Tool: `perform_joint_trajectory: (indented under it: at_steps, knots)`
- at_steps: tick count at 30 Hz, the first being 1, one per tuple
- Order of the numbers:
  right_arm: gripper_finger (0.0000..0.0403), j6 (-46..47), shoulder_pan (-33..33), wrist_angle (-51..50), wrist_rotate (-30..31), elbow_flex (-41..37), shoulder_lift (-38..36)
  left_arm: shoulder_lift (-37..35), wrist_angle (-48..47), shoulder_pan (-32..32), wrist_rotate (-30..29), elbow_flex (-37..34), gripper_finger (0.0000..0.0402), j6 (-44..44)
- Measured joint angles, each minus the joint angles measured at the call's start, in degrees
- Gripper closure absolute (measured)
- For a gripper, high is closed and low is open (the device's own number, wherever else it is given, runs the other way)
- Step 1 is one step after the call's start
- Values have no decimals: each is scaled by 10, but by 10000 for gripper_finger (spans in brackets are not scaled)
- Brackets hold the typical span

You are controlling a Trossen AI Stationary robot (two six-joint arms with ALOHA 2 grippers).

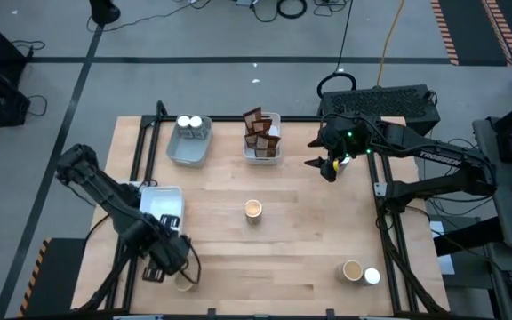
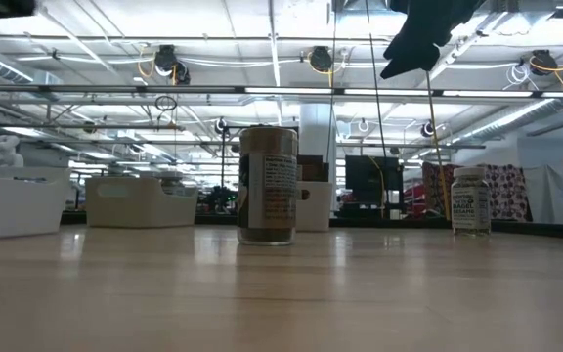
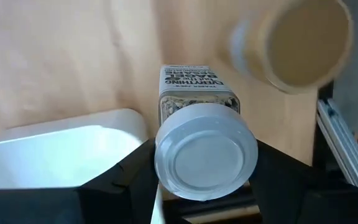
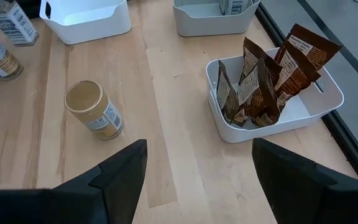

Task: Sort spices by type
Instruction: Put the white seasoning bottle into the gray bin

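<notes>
My left gripper (image 1: 171, 256) is at the table's near left corner, shut on a white-topped jar (image 3: 205, 155), next to a white tray (image 1: 162, 204) and a tan-topped jar (image 3: 300, 43). My right gripper (image 1: 325, 165) hangs open in the air at the far right, beside the tray of dark brown packets (image 4: 272, 87). A tan-topped jar (image 1: 253, 209) stands upright mid-table. Another tan-topped jar (image 1: 351, 270) and a white-topped jar (image 1: 372, 276) stand near the near right corner. Two white-topped jars (image 1: 189, 124) sit in the far left tray (image 1: 188, 149). My left gripper pinches the white-topped jar between its two fingers (image 3: 135, 171), which lie on opposite sides of the jar just below its lid (image 3: 207, 158). The fingers run along the jar. Its lid faces the wrist and its base points away toward the table.
Black frame rails (image 1: 388, 240) border the table's left and right sides. The near left tray (image 3: 61, 155) lies right beside the held jar. Bare wood (image 1: 300, 240) spans the middle and near part of the table.
</notes>
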Motion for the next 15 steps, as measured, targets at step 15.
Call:
perform_joint_trajectory:
  at_steps: [15]
  knots:
    - [131,10,0,1,0,0,0,-29,-1,193,-53,46,191,170]
